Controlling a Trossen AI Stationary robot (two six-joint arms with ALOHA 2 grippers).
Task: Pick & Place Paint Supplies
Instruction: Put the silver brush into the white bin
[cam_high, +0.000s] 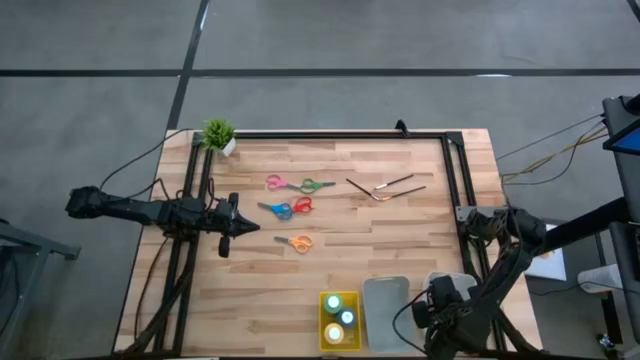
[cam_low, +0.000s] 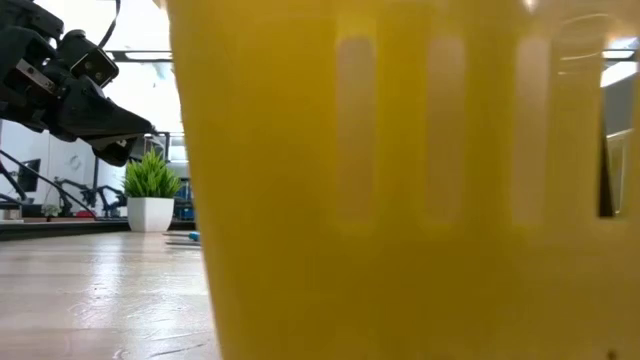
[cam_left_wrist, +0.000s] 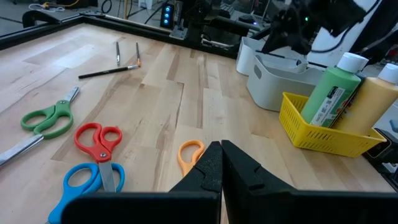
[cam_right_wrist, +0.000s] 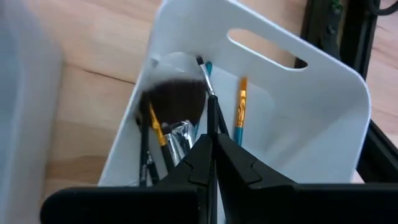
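"Wooden tabletop (cam_high: 400, 240), dark arm at either side. Which one has something?" asks the desk.

"The right gripper (cam_right_wrist: 213, 142)," the photographer replies. "Its fingers are pressed together down inside the white tray (cam_right_wrist: 311, 106), and a thin dark brush (cam_right_wrist: 208, 93) seems pinched between the tips, its head pointing away from the wrist. Just beside the tips lie a stubby dark brush (cam_right_wrist: 174, 99) and a teal-handled brush (cam_right_wrist: 241, 99), both in the same tray."

"And the left gripper (cam_left_wrist: 221, 148)?"

"Fully closed and holding nothing, it hovers over the planks. The orange scissors (cam_left_wrist: 189, 154) lie just ahead of its tips. The red scissors (cam_left_wrist: 99, 142) and blue scissors (cam_left_wrist: 87, 186) lie crossed to one side of them, with the green scissors (cam_left_wrist: 43, 119) farther out that way and the pink scissors (cam_high: 277, 183) beside the green pair."

"Brushes still on the wood?"

"Three loose brushes (cam_high: 385, 188) — well ahead of the left gripper, past the scissors."

"The paint?"

"The green bottle (cam_left_wrist: 333, 93) and yellow bottle (cam_left_wrist: 373, 106) stand upright in the yellow tray (cam_left_wrist: 323, 134), off to the other side of the left gripper. The grey tray (cam_left_wrist: 280, 81) sits next to it, between the yellow tray and the white one that the right gripper is in."
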